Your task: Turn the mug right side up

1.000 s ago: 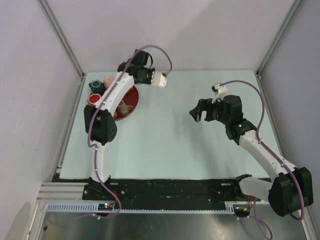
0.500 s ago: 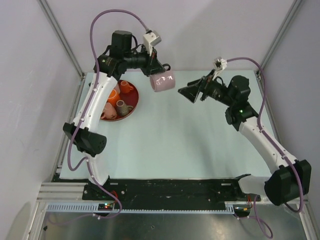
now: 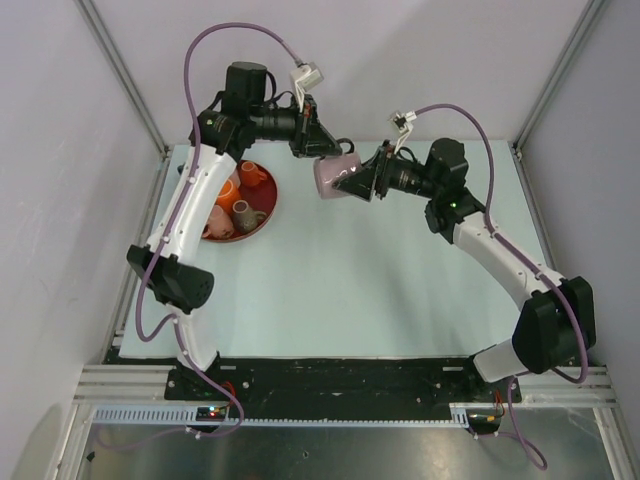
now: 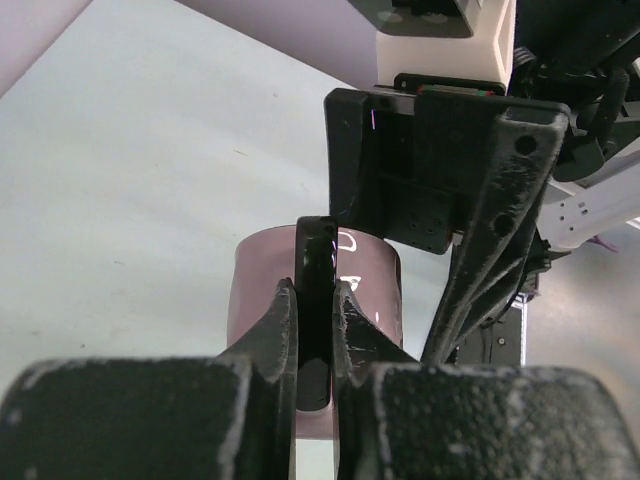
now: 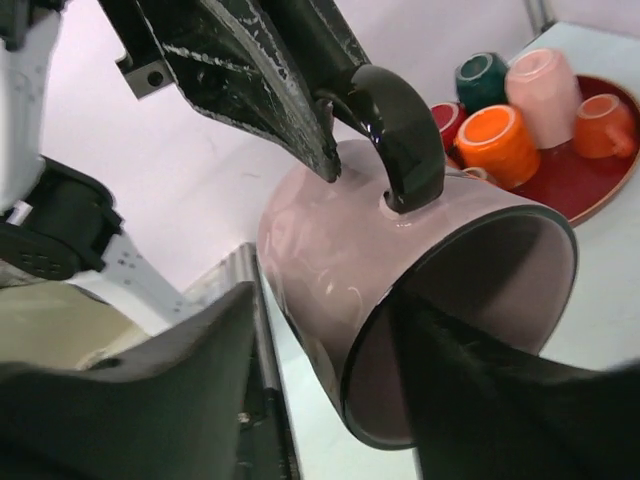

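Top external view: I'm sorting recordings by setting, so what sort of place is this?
Probably a lab robot cell: a pale table boxed in by white panels on aluminium posts, left arm and right arm bolted at its near edge, a red tray of mugs.

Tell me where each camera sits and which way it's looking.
Top external: above and behind the arm bases, looking down on the table; both arms show whole.
Left wrist: on the left arm, looking along the left gripper, clamped on the black handle, toward the right gripper.
Right wrist: on the right arm, looking between its own fingers into the mouth of the pink mug, red tray behind.
Shared: both wrist views show the mug and the opposite gripper.
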Robot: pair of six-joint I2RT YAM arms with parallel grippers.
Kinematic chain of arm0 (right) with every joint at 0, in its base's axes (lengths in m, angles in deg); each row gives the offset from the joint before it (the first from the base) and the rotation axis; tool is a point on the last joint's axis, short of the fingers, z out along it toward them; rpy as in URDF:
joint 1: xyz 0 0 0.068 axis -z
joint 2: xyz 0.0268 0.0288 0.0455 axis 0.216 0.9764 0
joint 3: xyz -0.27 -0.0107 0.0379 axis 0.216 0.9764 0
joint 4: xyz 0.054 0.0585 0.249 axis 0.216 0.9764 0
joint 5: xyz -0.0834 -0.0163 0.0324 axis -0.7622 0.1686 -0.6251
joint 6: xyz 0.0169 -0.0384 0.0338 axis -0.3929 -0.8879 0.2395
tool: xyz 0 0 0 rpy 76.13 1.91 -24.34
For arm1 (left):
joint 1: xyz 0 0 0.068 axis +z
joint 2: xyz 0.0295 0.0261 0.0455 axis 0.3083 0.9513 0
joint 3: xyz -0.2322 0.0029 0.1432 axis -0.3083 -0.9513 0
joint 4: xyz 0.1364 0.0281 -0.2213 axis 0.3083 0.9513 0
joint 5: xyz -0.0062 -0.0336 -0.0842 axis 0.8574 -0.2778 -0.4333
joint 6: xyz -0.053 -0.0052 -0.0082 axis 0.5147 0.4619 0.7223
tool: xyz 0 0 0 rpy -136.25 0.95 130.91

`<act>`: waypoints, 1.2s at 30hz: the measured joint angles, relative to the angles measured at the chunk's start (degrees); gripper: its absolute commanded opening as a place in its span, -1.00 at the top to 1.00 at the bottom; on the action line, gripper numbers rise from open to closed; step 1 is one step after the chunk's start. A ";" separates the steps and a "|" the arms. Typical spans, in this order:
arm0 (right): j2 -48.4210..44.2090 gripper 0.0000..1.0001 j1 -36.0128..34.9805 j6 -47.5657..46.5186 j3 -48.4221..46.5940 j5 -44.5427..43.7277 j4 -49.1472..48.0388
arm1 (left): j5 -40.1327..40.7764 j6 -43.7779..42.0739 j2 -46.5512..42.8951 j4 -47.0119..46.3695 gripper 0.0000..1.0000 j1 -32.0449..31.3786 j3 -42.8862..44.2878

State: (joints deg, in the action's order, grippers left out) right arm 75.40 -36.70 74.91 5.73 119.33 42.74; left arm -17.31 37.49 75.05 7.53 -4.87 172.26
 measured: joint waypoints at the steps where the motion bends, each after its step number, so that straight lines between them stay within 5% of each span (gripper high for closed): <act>1: 0.20 0.67 -0.04 0.90 -0.13 0.68 -0.37 | -0.13 0.13 0.00 0.02 0.99 -0.04 0.00; 2: 0.33 0.83 -0.11 0.81 -0.28 1.09 -0.59 | -0.17 0.15 0.00 0.02 0.97 -0.04 0.00; 7: 0.44 0.99 -0.44 1.60 -2.25 3.04 1.79 | 2.10 -1.29 -0.11 -0.79 -0.71 0.02 0.00; 9: 0.09 1.00 -0.55 -1.90 -2.29 -1.49 8.13 | 5.92 -1.64 -0.13 -1.33 -0.92 0.15 -0.35; 16: -0.11 1.00 3.91 -12.20 -2.25 -32.81 39.04 | 20.20 -5.40 -1.18 -1.60 -0.99 3.39 -5.77; 23: 1.27 1.00 21.59 -14.32 0.59 -57.64 55.54 | 36.20 -18.29 -5.86 -0.44 -0.99 4.59 -18.32; 29: 4.28 1.00 35.74 -14.01 7.52 -63.10 57.55 | 45.57 -29.86 -7.26 0.33 -0.97 4.59 -29.73; 36: 8.24 1.00 40.02 -13.42 10.40 -60.48 55.98 | 52.41 -43.54 -7.19 0.90 -0.86 4.72 -39.23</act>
State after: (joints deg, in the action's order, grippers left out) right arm 83.64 3.32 61.49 16.13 58.85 98.72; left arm 35.10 -6.04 67.86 8.42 -0.15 133.02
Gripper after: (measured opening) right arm 0.141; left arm 0.947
